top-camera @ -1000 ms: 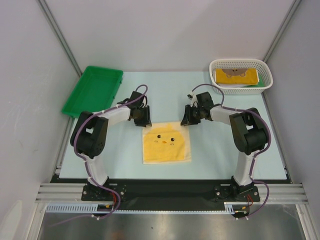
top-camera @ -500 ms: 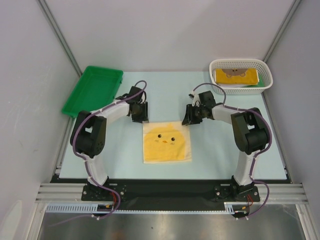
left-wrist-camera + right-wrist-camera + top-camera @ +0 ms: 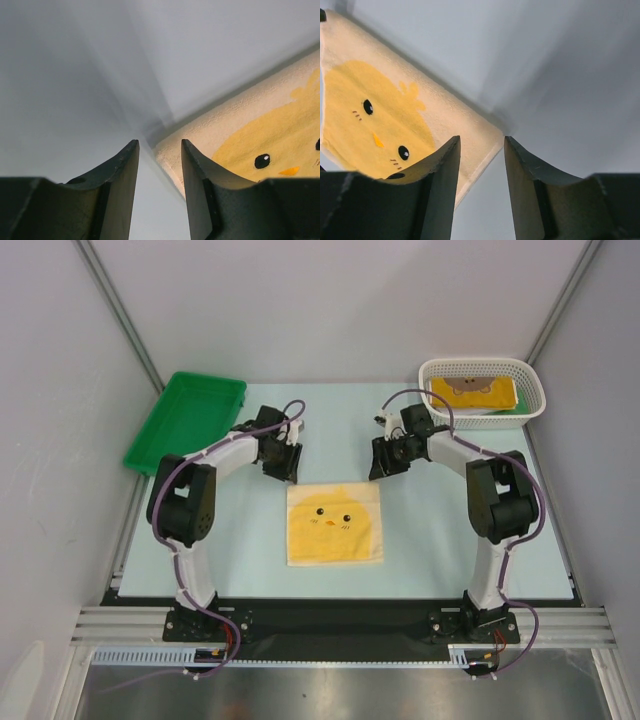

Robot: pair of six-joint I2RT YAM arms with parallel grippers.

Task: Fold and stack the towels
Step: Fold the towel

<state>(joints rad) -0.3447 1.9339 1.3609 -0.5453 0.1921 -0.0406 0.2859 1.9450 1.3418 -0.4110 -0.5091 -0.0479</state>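
Observation:
A yellow towel (image 3: 333, 523) with a chick face lies flat on the table between the arms. My left gripper (image 3: 284, 466) hovers just beyond its far left corner, jaws open and empty. The left wrist view shows that corner of the towel (image 3: 260, 135) through the gap of the left gripper (image 3: 159, 143). My right gripper (image 3: 382, 462) hangs by the far right corner, also open and empty. In the right wrist view the towel (image 3: 385, 115) lies left of the right gripper (image 3: 481, 140). Another yellow towel (image 3: 472, 392) lies folded in the basket, with a green one (image 3: 512, 410) under it.
A green plastic tray (image 3: 185, 420) sits tilted at the back left, against the left wall. The white mesh basket (image 3: 440, 368) stands at the back right. Grey walls close in both sides and the back.
Both grippers have drawn back from the towel's far corners toward the back of the table. The right jaws have opened wider. The towel has stayed flat.

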